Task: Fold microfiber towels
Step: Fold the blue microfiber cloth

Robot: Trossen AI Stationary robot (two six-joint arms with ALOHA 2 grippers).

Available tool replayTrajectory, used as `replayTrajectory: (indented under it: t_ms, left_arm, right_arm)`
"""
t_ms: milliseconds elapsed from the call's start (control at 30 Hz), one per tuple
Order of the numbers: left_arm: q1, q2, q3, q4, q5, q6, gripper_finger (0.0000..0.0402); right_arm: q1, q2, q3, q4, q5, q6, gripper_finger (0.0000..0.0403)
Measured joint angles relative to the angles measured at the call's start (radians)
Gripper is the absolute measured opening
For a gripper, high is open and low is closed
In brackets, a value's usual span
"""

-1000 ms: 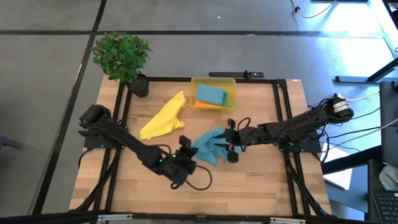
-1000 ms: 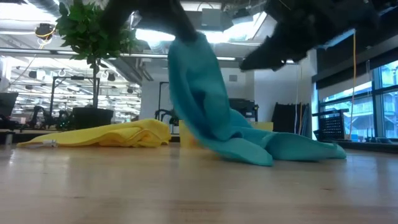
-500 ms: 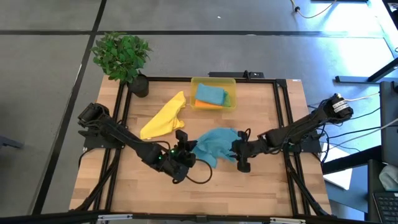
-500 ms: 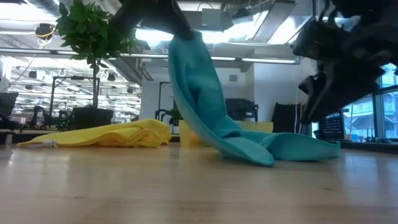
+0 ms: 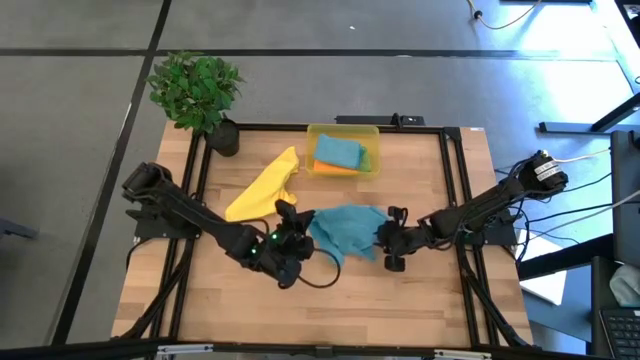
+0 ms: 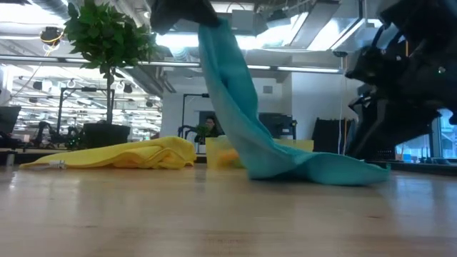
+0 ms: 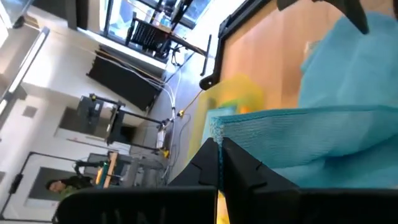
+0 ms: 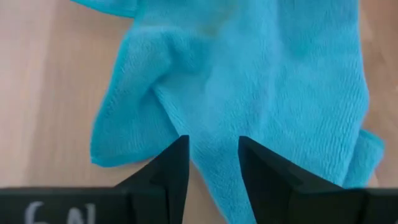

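Teal-blue towel [image 5: 345, 228] sits at the centre of the high view, on the bare wooden table [image 5: 420, 300]. One edge is lifted at frame centre-left, and the rest trails right and lies on the wood. In the low view the cloth [image 6: 243, 121] hangs from the upper centre of the frame and spreads out flat toward the lower right.

Left gripper [image 5: 296, 228] is at centre-left of the high view, fingers pressed together and clamped on the raised edge of the cloth. The left wrist view confirms it: the towel's hem [image 7: 298, 134] runs straight out of the closed fingers [image 7: 219, 163].

Right gripper [image 5: 388, 243] is just right of centre in the high view, at the towel's right-hand edge. In the right wrist view its fingers [image 8: 171, 168] stand apart over the cloth [image 8: 267, 93], with fabric showing in the gap between them. No grip is evident.

Yellow towel [image 5: 262, 188] lies crumpled at upper left of centre, apart from the teal one. A second teal towel [image 5: 338, 151] rests on an orange one inside the yellow bin [image 5: 343, 130] at upper centre. Potted plant [image 5: 197, 88] stands at the table's upper left corner.
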Motion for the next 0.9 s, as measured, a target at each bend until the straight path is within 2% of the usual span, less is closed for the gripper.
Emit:
replayTrajectory:
  t_ms: [133,267,367,467,633,700,900]
  left_arm:
    - [0.013,-0.029,0.0,0.05,-0.017,0.098,0.0]
    - [0.034,-0.084,0.0,0.198,-0.011,0.256,0.0]
    - [0.05,-0.115,0.0,0.298,0.029,0.38,0.0]
    - [0.07,-0.148,0.001,0.339,0.085,0.424,0.0]
    - [0.096,-0.154,0.001,0.325,0.109,0.404,0.0]
    - [0.099,-0.153,0.001,0.321,0.118,0.403,0.0]
    - [0.117,-0.146,0.0,0.316,0.148,0.397,0.0]
  right_arm:
    - [0.0,0.0,0.0,0.054,0.068,-0.033,0.015]
    - [-0.001,0.0,0.011,0.115,0.163,-0.075,0.0154]
    - [-0.001,0.0,0.036,0.194,0.21,-0.113,0.0154]
    - [0.0,0.0,0.056,0.25,0.161,-0.148,0.0154]
    - [0.014,0.02,0.062,0.266,-0.026,-0.099,0.0154]
    - [0.036,0.059,0.062,0.289,-0.046,-0.097,0.0154]
    - [0.082,0.236,0.062,0.5,-0.053,-0.104,0.0154]
